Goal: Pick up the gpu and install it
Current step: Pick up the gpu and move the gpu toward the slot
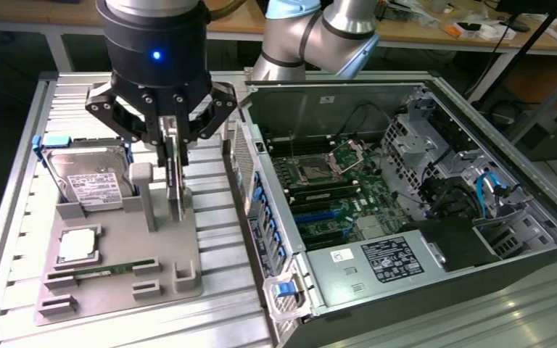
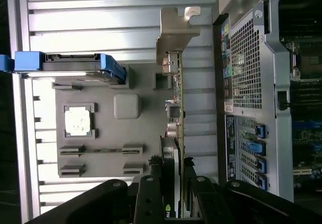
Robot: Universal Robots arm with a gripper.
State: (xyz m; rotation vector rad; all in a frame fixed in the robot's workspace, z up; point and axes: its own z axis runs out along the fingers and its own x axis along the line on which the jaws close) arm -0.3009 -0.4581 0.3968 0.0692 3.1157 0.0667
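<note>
GPU (image 1: 176, 181) is in my gripper (image 1: 175, 134), standing on edge with its long side running level, front to back. The 2 fingers (image 2: 148, 199) are drawn narrow and clamp the card's upper edge from both faces. From the wrist camera I see the card edge-on, with its silver end bracket (image 2: 176, 30) at the end away from the fingers.

The card hangs over the grey parts fixture (image 1: 162, 290), just beside a grey post; I cannot tell whether its lower edge touches the fixture or sits clear of it.

On the fixture, toward the exterior view's left of the card, a hard drive (image 1: 90, 177) in a blue-edged carrier stands tilted at the far end. A CPU (image 1: 77, 243) lies flat nearer the camera, and 1 memory stick (image 1: 104, 270) lies in the farther of the 2 rows of clips.

The fixture rests on a ribbed aluminium table (image 1: 230, 319). On the exterior view's right, the open computer case (image 1: 550, 239) lies on its side, with the motherboard (image 1: 341, 203) exposed and the power supply (image 1: 376, 264) at its near end, well apart from the card.
</note>
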